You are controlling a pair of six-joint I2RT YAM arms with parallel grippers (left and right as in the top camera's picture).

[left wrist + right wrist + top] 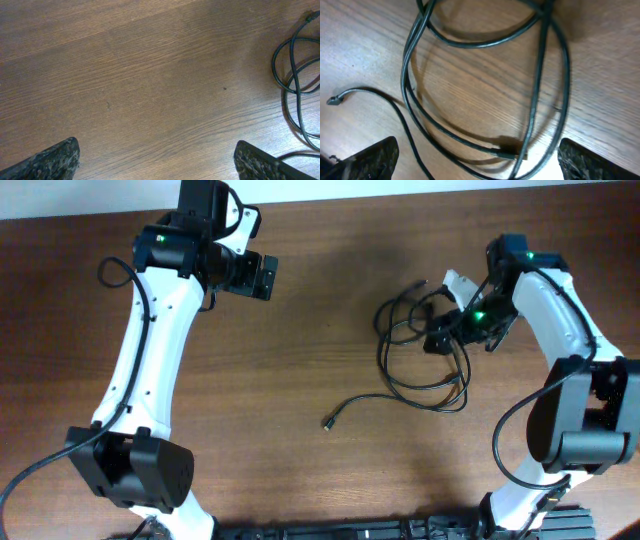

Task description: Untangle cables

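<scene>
While left pincer (157,161) and right pincer (477,161) gape empty, cables (480,45) trail one plug (326,423) leftward.

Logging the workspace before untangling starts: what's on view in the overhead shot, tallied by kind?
White robot arms: 2 (left arm, right arm)
Black cable tangle: 1 (cord count unclear)
Wooden table: 1
Total: 4
</scene>
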